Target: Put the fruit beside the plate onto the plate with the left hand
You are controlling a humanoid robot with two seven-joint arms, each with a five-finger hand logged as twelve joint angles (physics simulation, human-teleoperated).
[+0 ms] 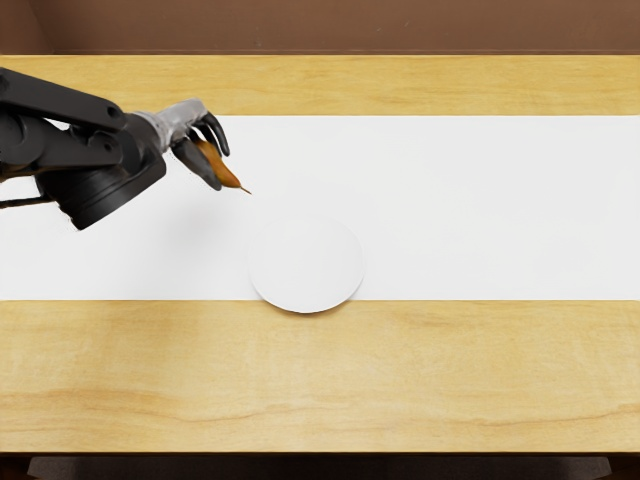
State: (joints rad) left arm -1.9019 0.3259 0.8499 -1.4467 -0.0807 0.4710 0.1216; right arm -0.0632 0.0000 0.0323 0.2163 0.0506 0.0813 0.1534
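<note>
Across the wooden table (400, 380) runs a white cloth (480, 200), the plate (305, 265) at its near edge. The left hand (195, 140) is curled tight around a slim orange fruit (226, 176), up-left of the plate and clear of it, tip poking out. It looks light, stiff and slick; the thick end seems the surest hold.

The fingers (197, 164) of the left hand (190, 135) cover the upper end of the fruit (226, 176). Only its slim orange lower part and pointed tip show, too small to tell its kind. The left arm (60, 150) is cut off at the left edge, and the counter (400, 380) runs past both sides.
</note>
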